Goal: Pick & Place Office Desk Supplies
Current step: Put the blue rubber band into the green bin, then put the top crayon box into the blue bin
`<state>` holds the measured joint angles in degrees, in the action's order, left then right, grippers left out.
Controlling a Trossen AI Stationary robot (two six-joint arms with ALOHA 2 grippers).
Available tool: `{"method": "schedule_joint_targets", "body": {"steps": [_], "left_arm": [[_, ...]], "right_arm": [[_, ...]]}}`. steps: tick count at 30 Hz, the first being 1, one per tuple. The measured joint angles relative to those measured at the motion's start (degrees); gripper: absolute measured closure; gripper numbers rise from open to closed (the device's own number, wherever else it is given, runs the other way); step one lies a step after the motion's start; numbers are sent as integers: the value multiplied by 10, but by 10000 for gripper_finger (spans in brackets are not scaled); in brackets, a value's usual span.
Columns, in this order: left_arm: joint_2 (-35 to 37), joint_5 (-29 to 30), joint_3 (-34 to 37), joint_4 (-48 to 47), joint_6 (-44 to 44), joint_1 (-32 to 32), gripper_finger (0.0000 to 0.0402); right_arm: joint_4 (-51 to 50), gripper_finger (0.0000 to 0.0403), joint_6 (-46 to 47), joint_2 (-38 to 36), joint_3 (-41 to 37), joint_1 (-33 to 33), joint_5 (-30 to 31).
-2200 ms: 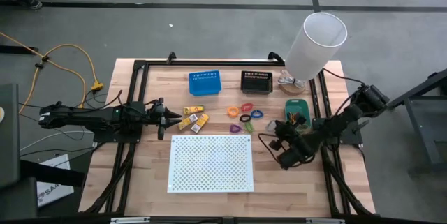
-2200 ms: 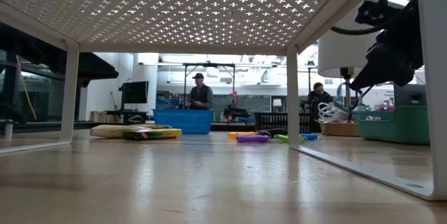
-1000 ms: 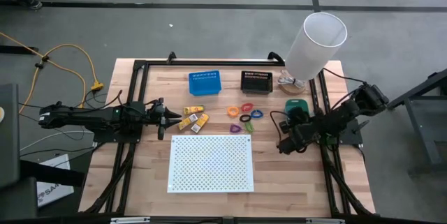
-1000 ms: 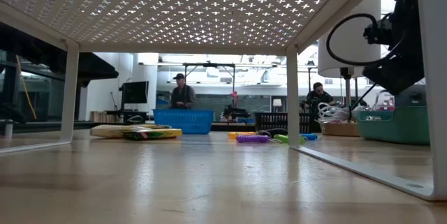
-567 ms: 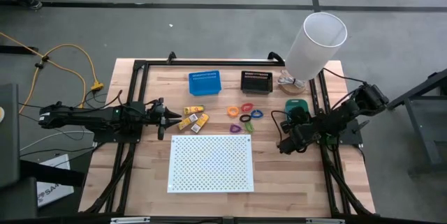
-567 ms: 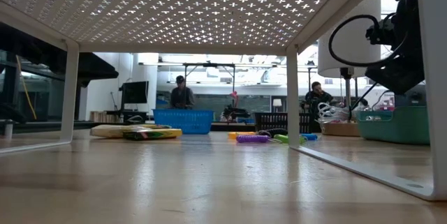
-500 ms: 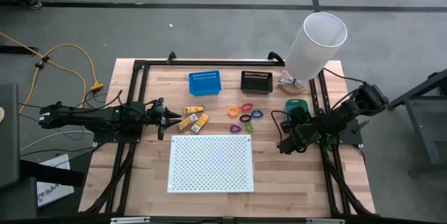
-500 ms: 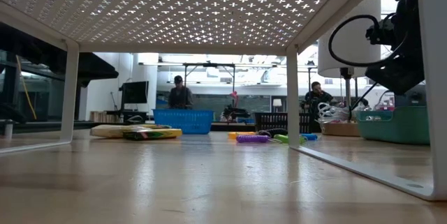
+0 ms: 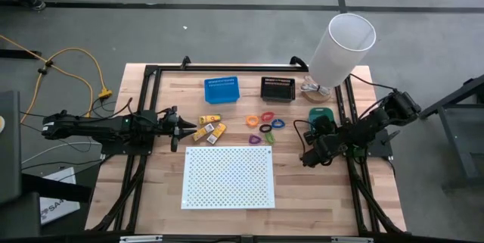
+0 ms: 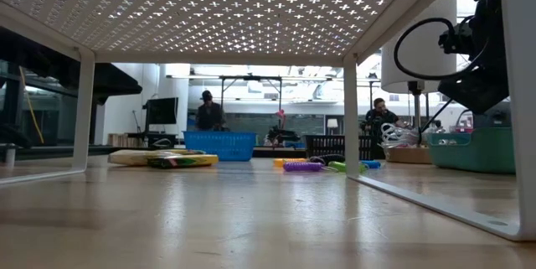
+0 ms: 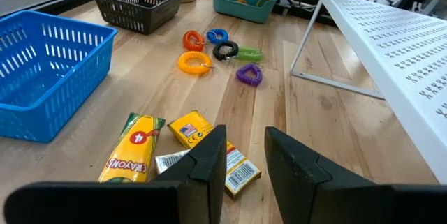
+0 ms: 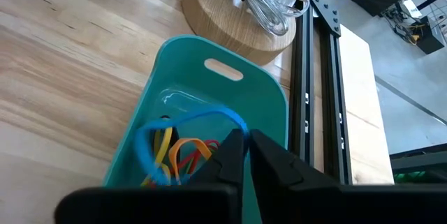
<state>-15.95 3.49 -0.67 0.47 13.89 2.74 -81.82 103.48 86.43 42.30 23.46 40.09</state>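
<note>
In the high view the right gripper [image 9: 312, 132] sits at the right centre of the frame over the green bin [image 9: 320, 115], hiding most of it. Its wrist view shows the fingers close together with a thin gap; a blue rubber band [image 12: 183, 125] loops up beside them, but whether it is pinched cannot be told, and other bands [image 12: 183, 155] lie partly hidden below. The left gripper [image 9: 178, 129] waits at left centre, jaws parted and empty, beside the yellow packets [image 9: 209, 128], partly covered in its wrist view. Plastic loops [image 9: 265, 123] lie centre frame.
</note>
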Motion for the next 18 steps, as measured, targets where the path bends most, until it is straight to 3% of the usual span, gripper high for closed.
{"method": "schedule_joint_targets", "body": {"steps": [9,18], "left_arm": [[0,0,0,0,0,0,307],[0,0,0,0,0,0,306]], "right_arm": [[1,337,0,0,0,0,0],[2,329,0,0,0,0,1]]}}
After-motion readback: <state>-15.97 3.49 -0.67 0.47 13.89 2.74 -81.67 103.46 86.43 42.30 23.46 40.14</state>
